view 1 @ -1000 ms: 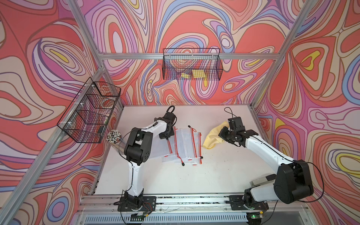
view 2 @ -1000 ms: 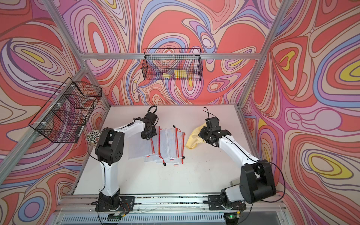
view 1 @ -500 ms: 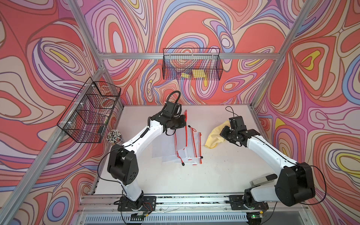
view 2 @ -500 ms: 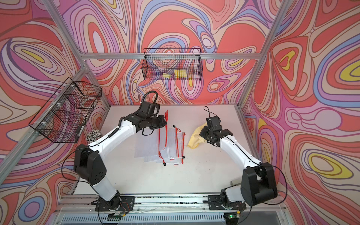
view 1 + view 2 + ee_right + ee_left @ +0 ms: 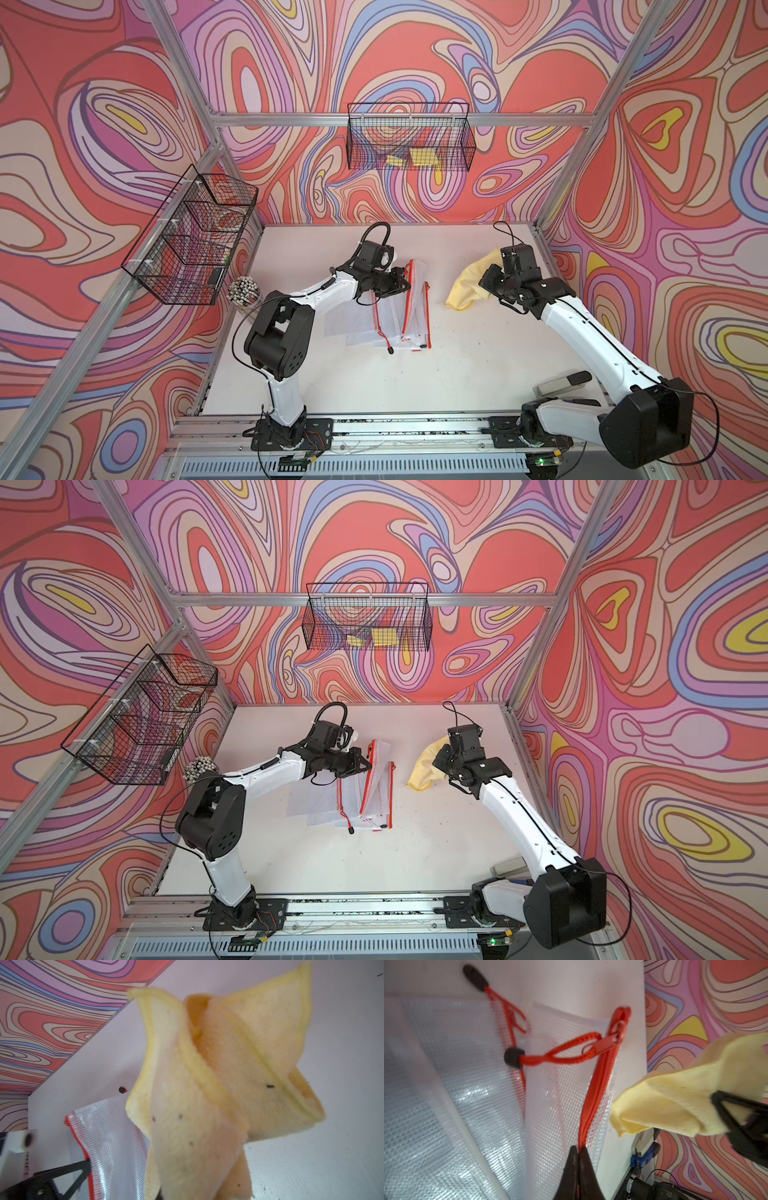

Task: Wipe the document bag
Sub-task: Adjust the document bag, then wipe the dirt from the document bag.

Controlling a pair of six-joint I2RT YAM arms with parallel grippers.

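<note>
A clear mesh document bag (image 5: 417, 291) (image 5: 377, 773) with a red zipper (image 5: 600, 1084) stands tilted on its long edge, atop other such bags lying flat. My left gripper (image 5: 405, 283) (image 5: 367, 765) (image 5: 578, 1150) is shut on its zipper edge. To the right of the bag, a little apart from it, my right gripper (image 5: 489, 283) (image 5: 443, 766) is shut on a yellow cloth (image 5: 467, 284) (image 5: 423, 767) (image 5: 207, 1084), which hangs in folds and hides its jaws in the right wrist view. The cloth (image 5: 664, 1105) hangs close to the bag (image 5: 112, 1136).
Flat mesh bags (image 5: 365, 324) lie under the lifted one. A black wire basket (image 5: 409, 139) hangs on the back wall, another basket (image 5: 191, 237) on the left wall. A cup of sticks (image 5: 243, 289) stands at the table's left edge. A grey device (image 5: 561, 384) lies front right.
My left gripper has moved right with the bag's zipper edge, raising that bag off the pile. The right gripper with the cloth has barely shifted.
</note>
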